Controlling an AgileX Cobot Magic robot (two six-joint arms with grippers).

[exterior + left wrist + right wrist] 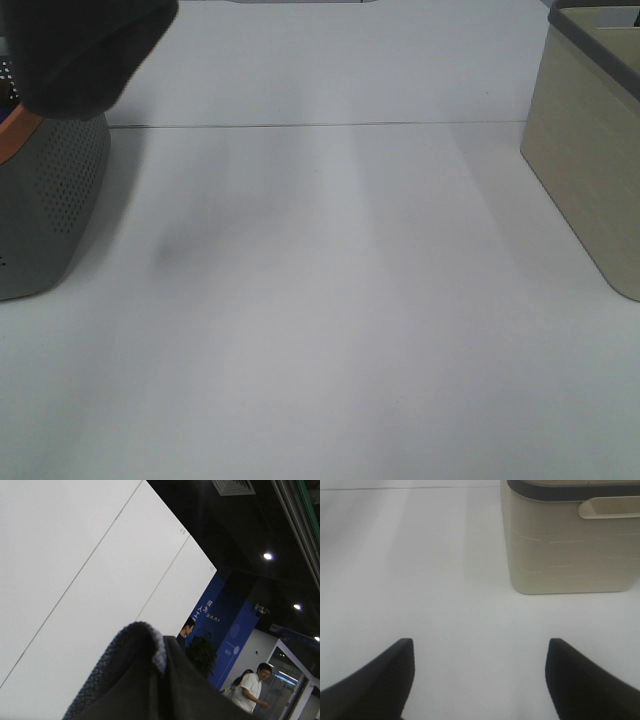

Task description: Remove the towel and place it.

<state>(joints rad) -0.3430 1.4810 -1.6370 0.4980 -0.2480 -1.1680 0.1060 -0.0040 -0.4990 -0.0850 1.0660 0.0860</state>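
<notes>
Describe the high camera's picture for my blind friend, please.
A dark towel hangs at the top left over a grey perforated basket. A beige basket stands at the right, with white table between them.

Item: towel, dark charcoal soft cloth, bunched into a rounded mass at the far left of the exterior view, over the top of the grey perforated basket; whether it rests on the rim cannot be told. The left wrist view shows it close up: a folded edge with nubbly terry pile and a paler hem.
</notes>
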